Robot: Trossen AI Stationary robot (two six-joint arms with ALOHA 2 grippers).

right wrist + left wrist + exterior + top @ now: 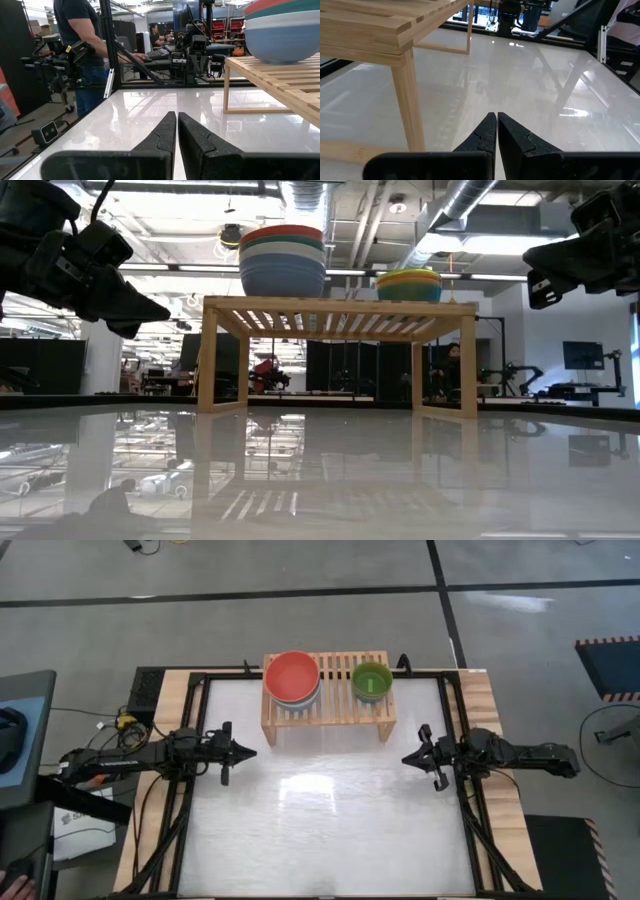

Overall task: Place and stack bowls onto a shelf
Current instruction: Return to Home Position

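Observation:
The light-wood shelf [328, 700] stands on its legs at the far middle of the table. On its slatted top sit two nested stacks of bowls: a large stack topped by a red-orange bowl [292, 675] with a slate blue one at the bottom [284, 277], and a smaller stack topped by a lime green bowl [371, 679]. My left gripper [250, 751] hovers shut at the table's left, in front of the shelf's left leg. My right gripper [407, 758] hovers shut at the right, in front of the shelf's right leg. Both hold nothing.
The glossy white table top [330, 820] spreads bare in front of the shelf. Dark frame rails [468, 810] run along the table's sides. A person [80, 45] stands beyond the table's far edge in the right wrist view.

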